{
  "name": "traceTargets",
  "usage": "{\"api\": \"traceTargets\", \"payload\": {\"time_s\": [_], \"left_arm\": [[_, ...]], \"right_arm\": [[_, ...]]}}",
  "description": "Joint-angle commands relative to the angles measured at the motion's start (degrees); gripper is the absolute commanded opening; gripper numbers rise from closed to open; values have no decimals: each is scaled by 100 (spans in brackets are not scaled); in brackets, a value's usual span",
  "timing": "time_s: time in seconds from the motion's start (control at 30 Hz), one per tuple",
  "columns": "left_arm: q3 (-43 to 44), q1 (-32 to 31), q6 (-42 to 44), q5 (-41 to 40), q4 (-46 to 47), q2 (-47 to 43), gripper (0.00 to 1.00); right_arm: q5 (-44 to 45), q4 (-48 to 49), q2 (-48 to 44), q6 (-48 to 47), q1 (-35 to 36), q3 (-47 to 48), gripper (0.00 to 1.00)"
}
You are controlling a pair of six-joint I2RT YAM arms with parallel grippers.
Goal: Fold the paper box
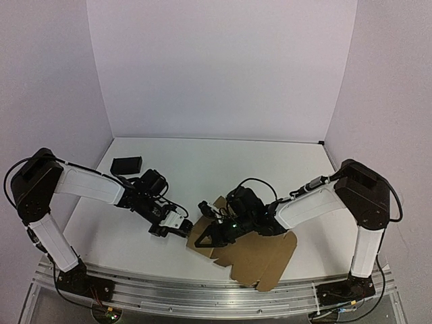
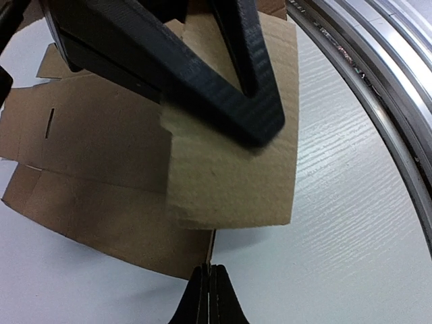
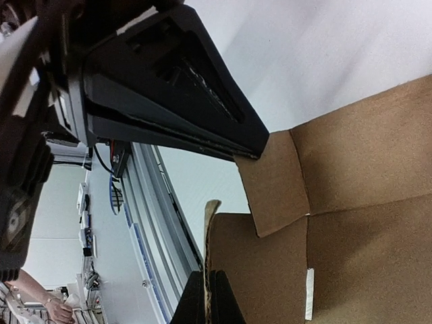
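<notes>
White tabletop, first fold by the look of it — your right fingers pinch the paper box, left fingers shut at its edge; raise the flap next.

The left arm and right arm wear white shells on their long links and bulky black joint housings. Thin black cables loop beside each; the left claw and right claw are matte black, fingers tapering.

- One paper box, a flat brown sheet, seemingly a single piece.
- One black block, well apart from the paper box, far-left of it.
- Two arms: left arm, right arm, flanking the paper box.
</notes>
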Motion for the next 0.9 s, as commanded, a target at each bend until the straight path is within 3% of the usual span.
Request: {"api": "traceTargets", "payload": {"time_s": [0.0,0.03,0.13,0.17,0.33,0.43,0.63,0.87], "left_arm": [[529,-301,-417,289,-665,-180,0],[565,-317,-458,379,-805,-190,3],[782,-304,-748,681,-1403,-200,31],[863,-266,-1079,680,-1477,-205,36],[1251,465,-3670,579,-1024,-227,55],[1556,776,-5388,549,-1269,48,70],[1500,792,-6938,1276,-1441,689,80],[1543,792,-7357,1006,-1674,819,75]], "right_arm": [[281,154,-222,18,-19,131,0],[278,149,-223,8,-19,124,0],[155,-37,-291,-137,-7,61,0],[105,-96,-344,-238,15,-11,0],[187,-177,-959,-1365,383,-443,0],[300,-175,-1289,-2040,540,-554,0],[373,-228,-1339,-2799,665,-437,0],[711,-223,-1303,-2955,670,-357,0]]}}
